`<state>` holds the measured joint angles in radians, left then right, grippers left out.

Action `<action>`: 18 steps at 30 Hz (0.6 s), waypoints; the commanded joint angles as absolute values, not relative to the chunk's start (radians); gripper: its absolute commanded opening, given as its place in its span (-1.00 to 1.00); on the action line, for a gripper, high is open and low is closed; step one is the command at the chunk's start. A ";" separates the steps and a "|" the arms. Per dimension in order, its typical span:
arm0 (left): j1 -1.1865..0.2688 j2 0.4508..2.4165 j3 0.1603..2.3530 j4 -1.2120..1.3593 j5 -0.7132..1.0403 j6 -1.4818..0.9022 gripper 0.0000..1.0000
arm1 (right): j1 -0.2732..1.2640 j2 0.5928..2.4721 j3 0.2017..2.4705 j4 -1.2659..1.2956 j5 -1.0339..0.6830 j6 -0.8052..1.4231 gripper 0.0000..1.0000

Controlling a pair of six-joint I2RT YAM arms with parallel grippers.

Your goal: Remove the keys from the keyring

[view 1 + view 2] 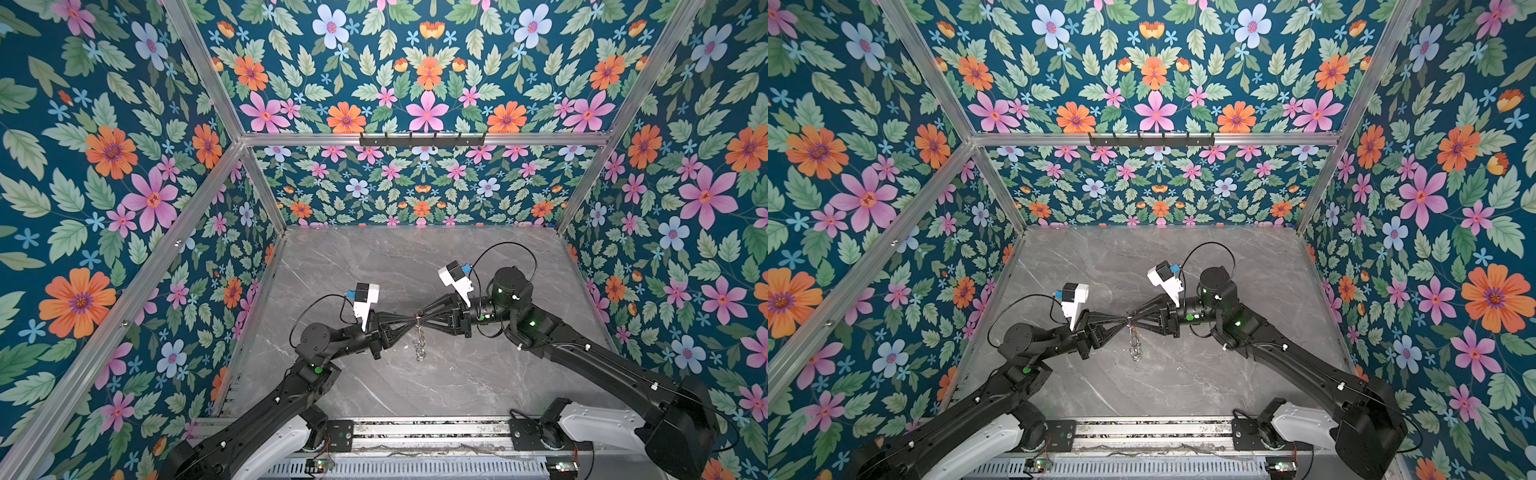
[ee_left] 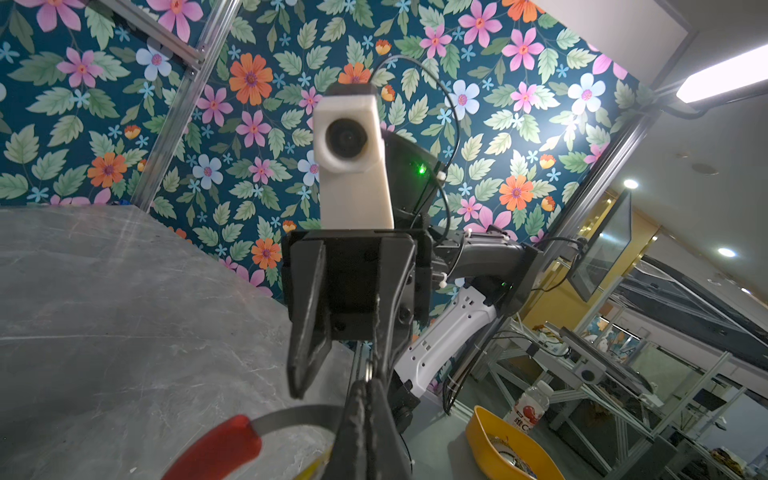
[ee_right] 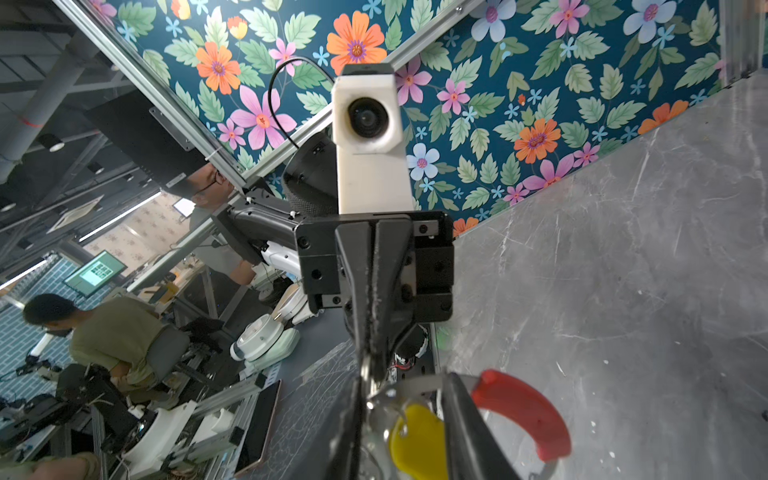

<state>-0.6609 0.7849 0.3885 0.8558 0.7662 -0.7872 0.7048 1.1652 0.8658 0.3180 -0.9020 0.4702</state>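
Thin grey keyring point(image 2: 299, 414) with glossy red arc hangs over veined marble tabletop point(image 2: 104, 311).

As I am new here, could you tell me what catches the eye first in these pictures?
The dark-blue floral wallpaper on the walls around the grey marble table strikes first. Above the table's middle, the black left gripper and right gripper meet tip to tip, with the thin grey keyring with a red curved segment hanging between them.
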 commanded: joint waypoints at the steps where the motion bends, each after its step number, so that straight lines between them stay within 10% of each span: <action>1: -0.661 0.754 0.396 0.829 0.706 -0.736 -1.00 | 0.708 1.133 0.848 0.428 -0.804 0.543 -0.09; 18: -0.684 0.693 0.419 0.738 0.583 -0.705 -1.00 | 0.724 1.016 0.738 0.471 -0.625 0.600 0.17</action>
